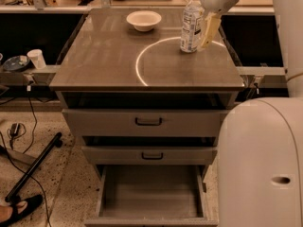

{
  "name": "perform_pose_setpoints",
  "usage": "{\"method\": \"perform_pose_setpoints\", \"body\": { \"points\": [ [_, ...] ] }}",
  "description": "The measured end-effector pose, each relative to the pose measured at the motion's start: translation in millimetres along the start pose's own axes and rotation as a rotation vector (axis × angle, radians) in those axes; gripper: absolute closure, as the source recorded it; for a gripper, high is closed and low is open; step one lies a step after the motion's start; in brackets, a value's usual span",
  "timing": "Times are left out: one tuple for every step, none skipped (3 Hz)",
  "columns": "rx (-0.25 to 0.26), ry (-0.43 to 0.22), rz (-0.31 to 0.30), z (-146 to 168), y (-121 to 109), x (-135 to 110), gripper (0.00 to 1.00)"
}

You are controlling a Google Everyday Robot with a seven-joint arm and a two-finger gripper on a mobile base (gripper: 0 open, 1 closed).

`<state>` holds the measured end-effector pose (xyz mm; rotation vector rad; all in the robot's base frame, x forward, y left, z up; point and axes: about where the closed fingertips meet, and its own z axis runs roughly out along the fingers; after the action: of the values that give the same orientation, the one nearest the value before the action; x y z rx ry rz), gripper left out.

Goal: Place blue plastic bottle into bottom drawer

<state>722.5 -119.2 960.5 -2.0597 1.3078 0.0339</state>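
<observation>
The blue plastic bottle (190, 23), clear with a white cap and a pale printed label, stands upright on the cabinet top (104, 60) at its back right. My gripper (198, 34) reaches down from the upper right and is open around the bottle. One yellowish finger (209, 30) hangs close beside the bottle's right side, and the other is mostly hidden behind it. The bottom drawer (151, 193) is pulled out at the foot of the cabinet, its plain grey inside holding nothing.
A white bowl (143, 19) sits at the back middle of the cabinet top. The two upper drawers (148, 122) with dark handles stand slightly out. My white arm (265, 164) fills the lower right. A cup (36, 58) rests on a side ledge at left, with cables and a bar on the floor.
</observation>
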Motion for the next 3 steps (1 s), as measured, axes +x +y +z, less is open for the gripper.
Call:
{"method": "perform_pose_setpoints", "body": {
  "points": [
    [0.063, 0.064, -0.039, -14.7, -28.6, -6.5, 0.0],
    [0.072, 0.062, -0.035, -8.8, -32.1, -3.6, 0.0],
    [0.092, 0.1, -0.029, -6.2, -40.1, 9.7, 0.0]
  ]
}}
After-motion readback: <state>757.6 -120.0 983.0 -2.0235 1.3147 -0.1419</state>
